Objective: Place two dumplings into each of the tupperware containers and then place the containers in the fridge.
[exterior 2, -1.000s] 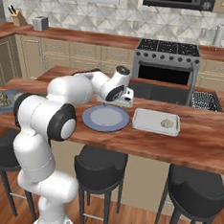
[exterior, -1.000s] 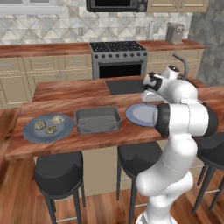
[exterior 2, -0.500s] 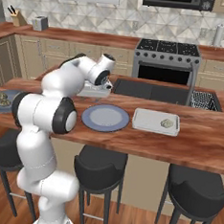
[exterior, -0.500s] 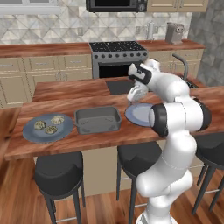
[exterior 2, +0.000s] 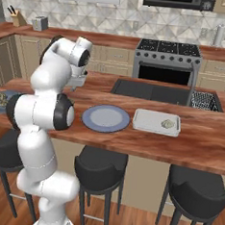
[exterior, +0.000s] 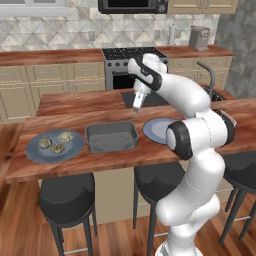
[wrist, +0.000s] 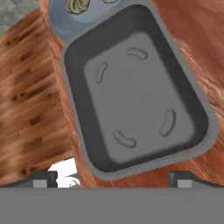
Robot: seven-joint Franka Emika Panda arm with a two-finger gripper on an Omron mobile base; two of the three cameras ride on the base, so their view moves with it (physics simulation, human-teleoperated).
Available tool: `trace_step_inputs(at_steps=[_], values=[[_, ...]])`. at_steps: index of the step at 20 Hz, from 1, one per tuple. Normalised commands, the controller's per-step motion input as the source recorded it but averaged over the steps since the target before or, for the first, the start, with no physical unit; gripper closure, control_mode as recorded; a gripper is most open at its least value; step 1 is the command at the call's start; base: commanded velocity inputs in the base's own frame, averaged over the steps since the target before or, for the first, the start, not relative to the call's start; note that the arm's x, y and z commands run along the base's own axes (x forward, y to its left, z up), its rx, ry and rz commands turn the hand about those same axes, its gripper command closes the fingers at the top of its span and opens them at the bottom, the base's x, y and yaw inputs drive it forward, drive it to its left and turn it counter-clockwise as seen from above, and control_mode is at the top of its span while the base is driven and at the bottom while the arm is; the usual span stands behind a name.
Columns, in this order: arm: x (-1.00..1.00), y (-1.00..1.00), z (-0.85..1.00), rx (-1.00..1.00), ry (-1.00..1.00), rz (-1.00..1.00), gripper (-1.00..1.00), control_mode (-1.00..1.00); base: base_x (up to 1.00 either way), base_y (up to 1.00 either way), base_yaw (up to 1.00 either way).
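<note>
A wooden kitchen island tabletop [exterior: 75, 165] stands before a steel oven and tan cabinets. At its left end, a round blue-grey plate [exterior: 36, 151] carries three small beige-green mottled dumplings [exterior: 58, 148]; just right sits a deep dark grey rectangular pan [exterior: 111, 137], then an empty blue-grey plate [exterior 2: 105, 118]. Further right lies a shallow pale translucent tupperware tray [exterior 2: 157, 122], long axis running left to right, one dumpling [exterior 2: 168, 123] already inside. The claw [exterior: 137, 104] hangs released, holding nothing, above the pan. I judge the step in hand is fetching another dumpling: best to carry on leftward, centre over one lump, and descend straight before closing.
</note>
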Motion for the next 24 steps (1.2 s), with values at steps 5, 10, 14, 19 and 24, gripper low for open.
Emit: trace_step_inputs(at_steps=[5,10,14,19,24], values=[[-0.90,0.93,0.21,0.00,-0.35,0.15,-1.00,-1.00,0.00,0.00,0.00],[-0.02,0.89,0.14,-0.05,-0.58,-0.02,-1.00,-1.00,0.00,0.00,0.00],[0.43,0.88,0.00,-0.05,-0.14,-0.04,-1.00,-1.00,0.00,0.00,0.00],[0.59,0.82,0.00,-0.08,-0.01,-0.06,-1.00,-1.00,0.00,0.00,0.00],[0.49,0.83,-0.14,-0.15,0.15,-0.09,-1.00,-1.00,0.00,0.00,0.00]])
